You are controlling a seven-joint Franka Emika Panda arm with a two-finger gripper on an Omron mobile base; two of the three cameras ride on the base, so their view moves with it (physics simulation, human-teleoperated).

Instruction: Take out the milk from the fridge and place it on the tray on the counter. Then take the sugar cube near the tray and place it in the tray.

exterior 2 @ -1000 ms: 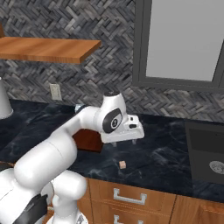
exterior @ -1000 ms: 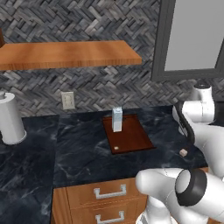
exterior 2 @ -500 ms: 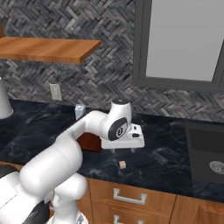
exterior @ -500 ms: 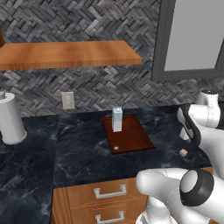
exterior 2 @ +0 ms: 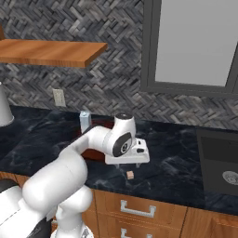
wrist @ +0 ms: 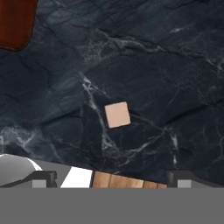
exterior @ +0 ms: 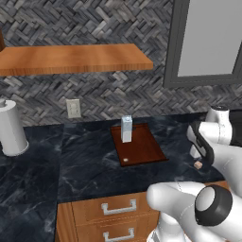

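While the milk (exterior: pixel 126 128) stands upright at the back edge of the tray (exterior: pixel 142 150) mid-counter (exterior: pixel 90 165), the sugar cube (wrist: pixel 117 115) lies to its right on bare marble near the counter's front edge. My pincer (exterior 2: pixel 127 163) hangs directly above the cube, fully spread, holding nothing.

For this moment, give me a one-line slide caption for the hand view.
Open claw hovers above the sugar cube on the black counter, tray corner nearby.
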